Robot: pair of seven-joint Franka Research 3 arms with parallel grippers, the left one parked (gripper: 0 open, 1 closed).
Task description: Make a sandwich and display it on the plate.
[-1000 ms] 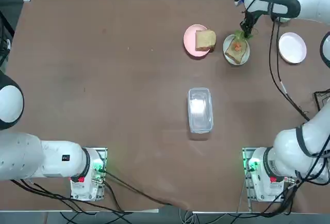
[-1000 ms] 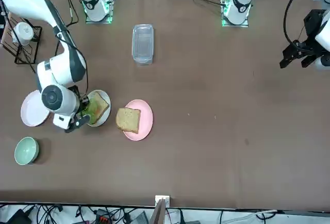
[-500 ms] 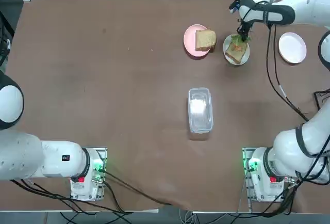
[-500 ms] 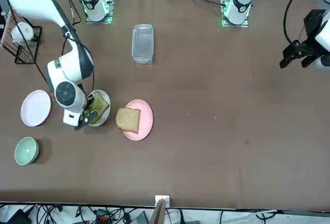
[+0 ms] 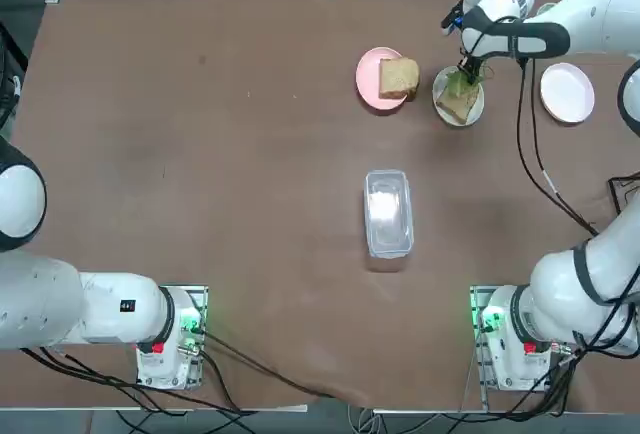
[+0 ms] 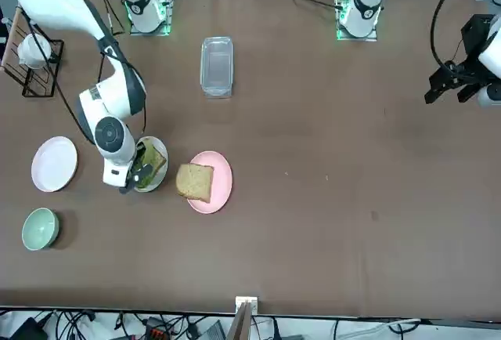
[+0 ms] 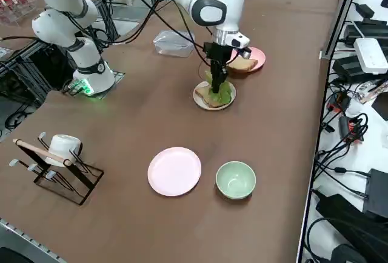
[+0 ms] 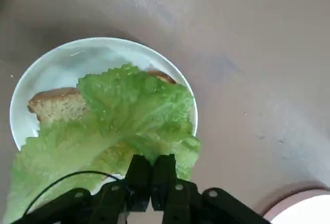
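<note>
Right gripper: my right gripper (image 8: 151,175) hangs over the white plate (image 8: 62,61), its fingers (image 8: 139,170) pinched together on the edge of the lettuce leaf (image 8: 129,115).
Lettuce: the leaf drapes over the bread slice (image 8: 51,105) on that plate; its held edge reaches the rim on the gripper's side.
Sandwich so far: I judge it half built. One slice and the lettuce are on the white plate; the orange-red filling I cannot make out under the leaf.
Second slice: the other bread slice (image 5: 398,77) lies on the pink plate (image 5: 368,79), just beside the white one.
Risk, release: if I open while the leaf is pulled off-centre, it may slide off the bread and hang over the rim onto the desk (image 5: 250,174).
Risk, sticking: a limp leaf can cling to a finger; lifting away would then drag it, and perhaps the slice, off the plate.
Risk, pressing: coming lower could tip the small plate or shove it toward the pink one.
Risk, next pick: the top slice overhangs the pink plate's edge, so a careless grasp may knock it to the desk.
Bystanders: the clear container (image 5: 388,212) is well apart, no worry there.
</note>
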